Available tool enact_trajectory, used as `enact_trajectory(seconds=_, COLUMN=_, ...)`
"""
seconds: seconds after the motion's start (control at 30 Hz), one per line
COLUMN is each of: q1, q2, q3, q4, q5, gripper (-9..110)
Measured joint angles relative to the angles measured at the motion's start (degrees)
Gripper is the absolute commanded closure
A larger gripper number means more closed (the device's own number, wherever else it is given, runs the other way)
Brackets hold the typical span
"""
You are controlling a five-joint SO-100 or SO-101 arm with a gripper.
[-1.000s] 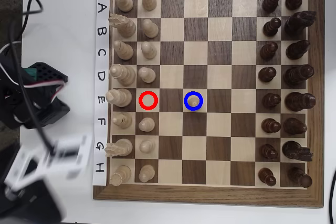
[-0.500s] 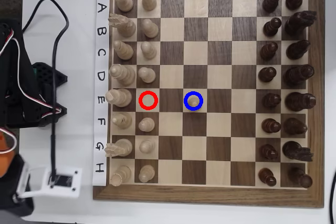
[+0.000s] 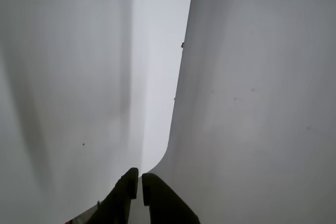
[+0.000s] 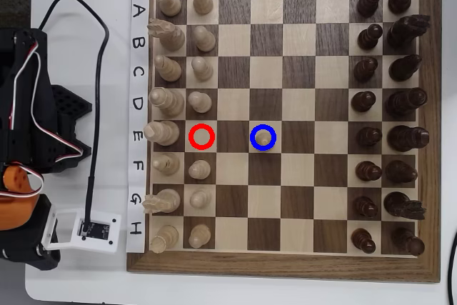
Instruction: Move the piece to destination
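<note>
In the overhead view a small pale-wood pawn stands upright inside the blue ring on a pale square of the chessboard. The red-ringed square, two files to its left, holds no piece. Several more pale pawns stand in column 2. The arm is folded on the table left of the board, well away from the pawn. In the wrist view my gripper shows at the bottom edge, its dark jaws together with only a thin slit and nothing between them. It faces plain white surfaces.
Taller pale pieces fill column 1 and dark pieces fill columns 7 and 8. A black cable loops from the arm to a white camera box beside the board's left edge. Row letters run down a white strip.
</note>
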Motion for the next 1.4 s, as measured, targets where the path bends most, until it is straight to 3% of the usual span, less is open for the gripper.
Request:
enact_trajectory(seconds=0.4, q1=0.8, q2=9.2, q3=5.6, q4=1.7, q5=-1.8, gripper=101)
enact_trajectory(seconds=1.4, q1=2.5, q2=9.8, q3=5.8, q4=6.7, q5=-1.6, gripper=101)
